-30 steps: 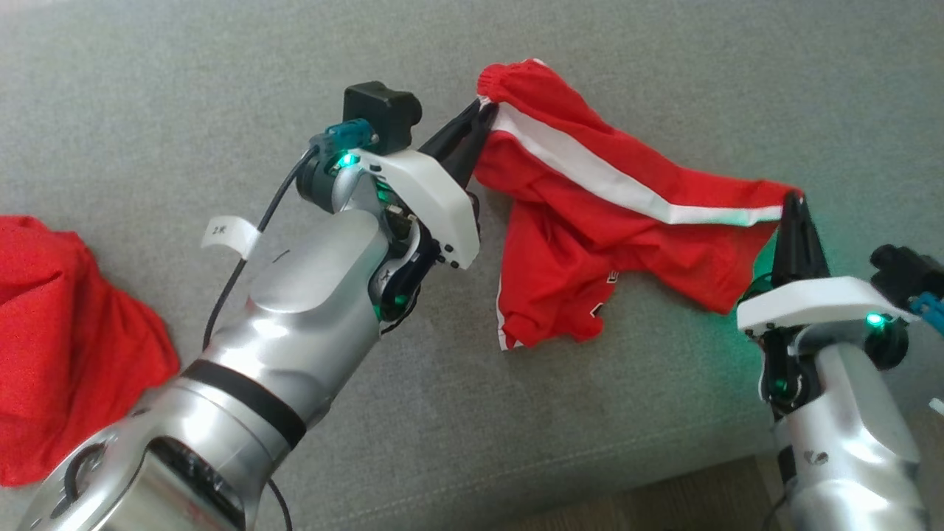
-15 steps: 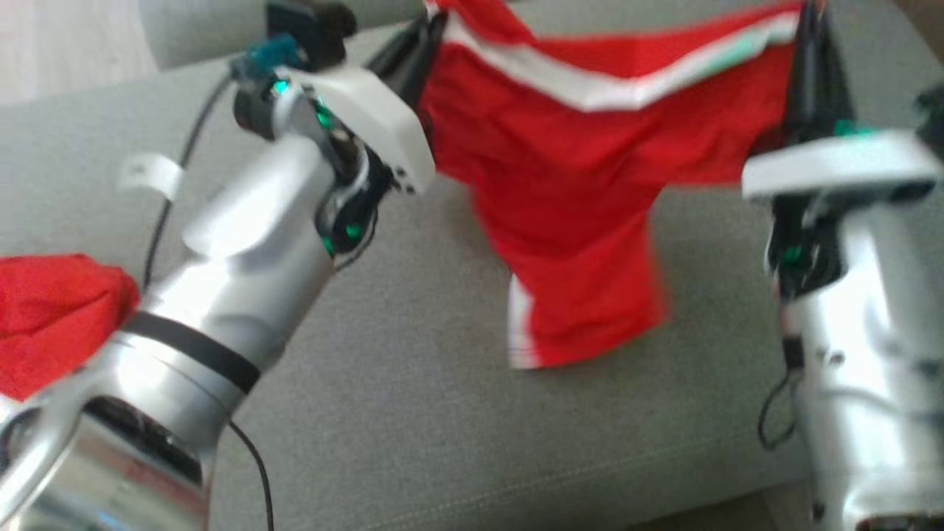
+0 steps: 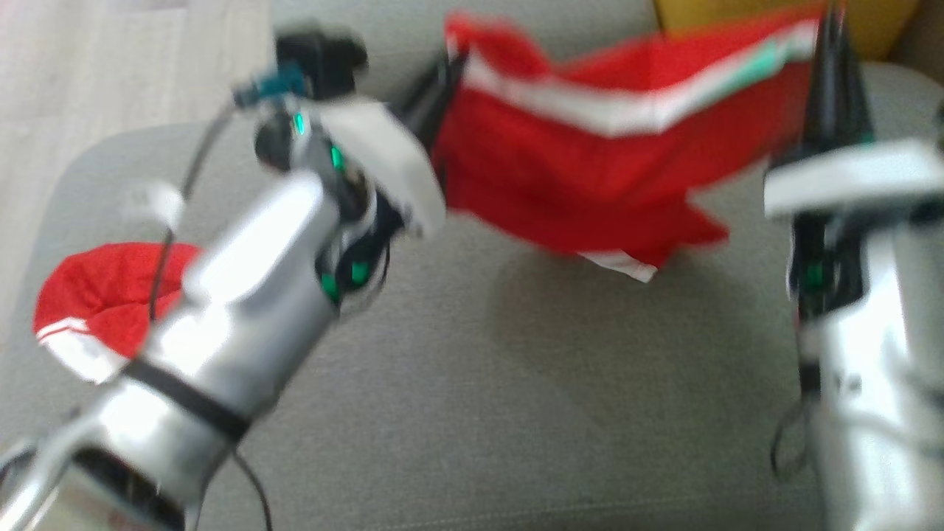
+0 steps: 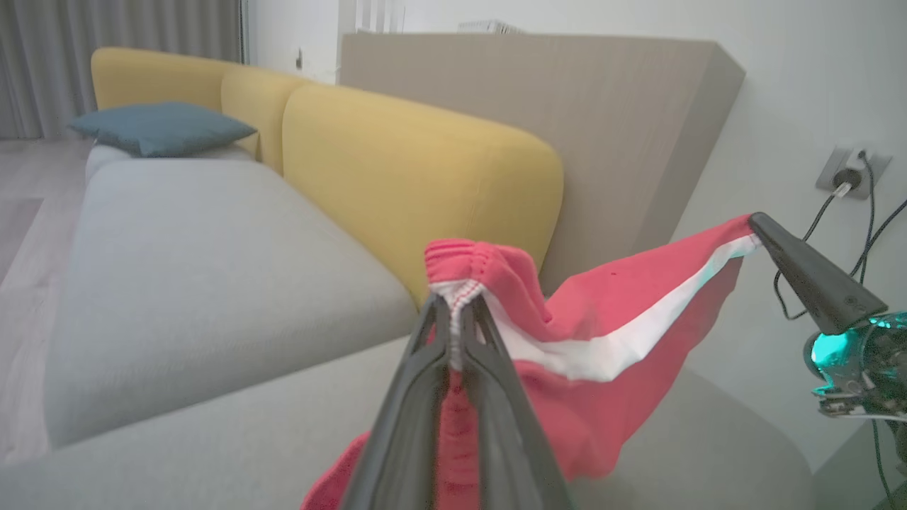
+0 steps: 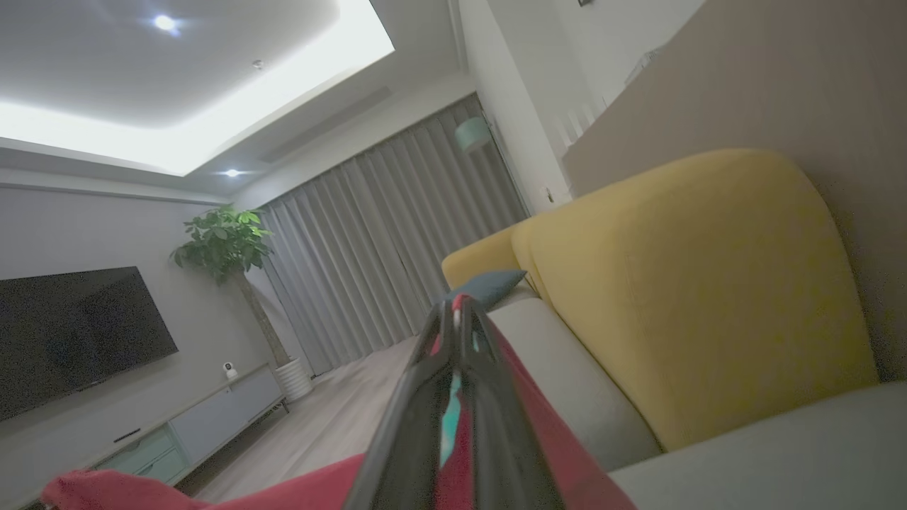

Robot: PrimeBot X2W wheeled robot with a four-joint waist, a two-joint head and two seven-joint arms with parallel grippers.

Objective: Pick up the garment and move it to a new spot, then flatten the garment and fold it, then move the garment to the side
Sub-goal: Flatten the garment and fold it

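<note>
Raised since a second ago: red white-striped fabric shorts (image 3: 575, 169) hang above grey fabric sofa seat (image 3: 479, 383), stretched between left hand (image 3: 451, 68) and right hand (image 3: 832, 18), both pinched tight on them.

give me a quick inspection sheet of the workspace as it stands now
surface: grey sofa seat, plain fabric
job's things: red garment with white stripe, lifted and stretched between both grippers
clutter: second red garment bunched on the seat at the robot's left
grippers: left gripper shut on the elastic waistband; right gripper shut on the striped far end
cables: black cable by the left forearm; plugged cables at a wall socket
surroundings: yellow backrest, blue cushion, curtains, television, potted plant
</note>
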